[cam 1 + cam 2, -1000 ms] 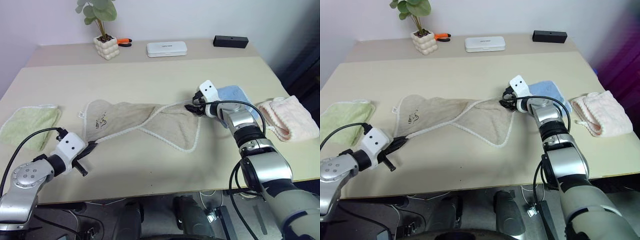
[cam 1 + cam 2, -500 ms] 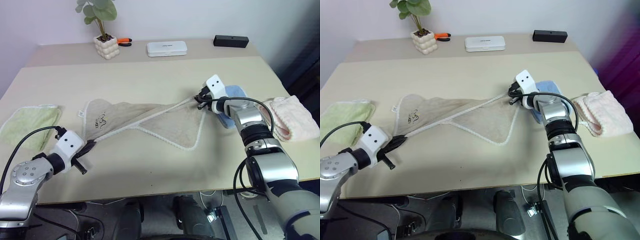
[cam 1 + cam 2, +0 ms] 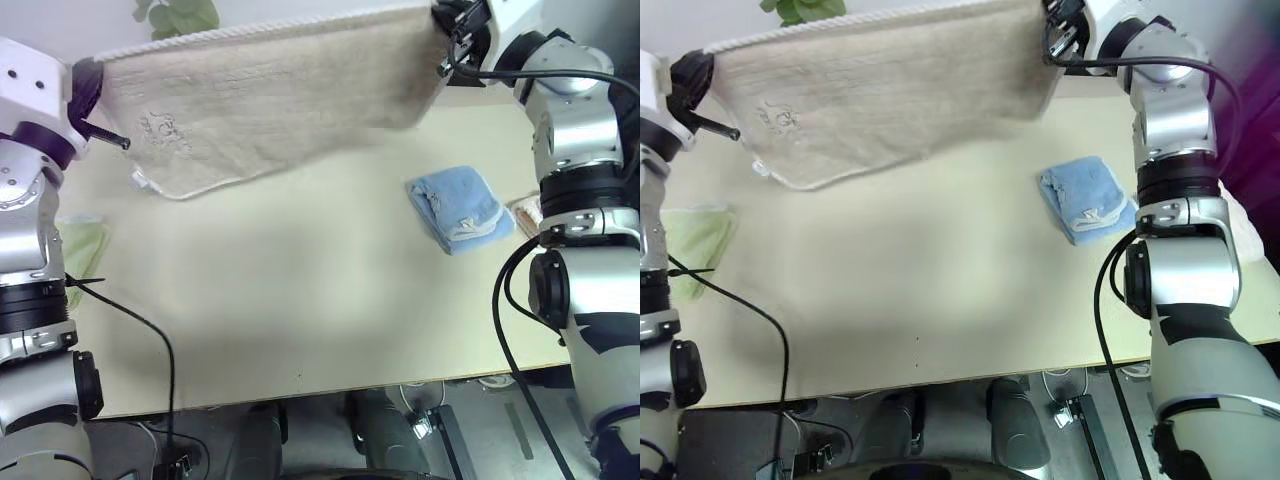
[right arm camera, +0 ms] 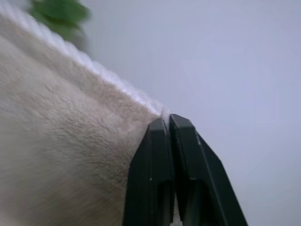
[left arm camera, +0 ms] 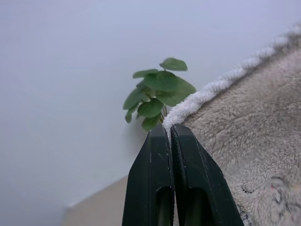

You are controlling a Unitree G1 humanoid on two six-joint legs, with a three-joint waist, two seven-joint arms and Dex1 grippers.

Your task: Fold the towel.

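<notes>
**Towel held up by two corners above the tabletop**

The towel (image 3: 270, 95) hangs stretched in the air between the two arms, clear of the tabletop (image 3: 280, 300), with its white stitched edge running along the top and a dark embroidered mark near its left end. The left pincer (image 5: 169, 134) is closed tight on the towel's upper left corner, fingers pressed together over the white edging. The right pincer (image 4: 168, 123) is likewise clamped on the upper right corner.

The tabletop is a pale beige, matte surface. On it, to the right and below the hanging cloth, lies a folded light-blue towel (image 3: 460, 208). A light-green towel (image 3: 695, 240) lies at the left edge, and a bit of pink cloth (image 3: 527, 210) shows just beside the right arm. Behind the tabletop stands a plain pale wall, with the leaves of a green plant (image 5: 157, 92) showing above the towel's top edge.
</notes>
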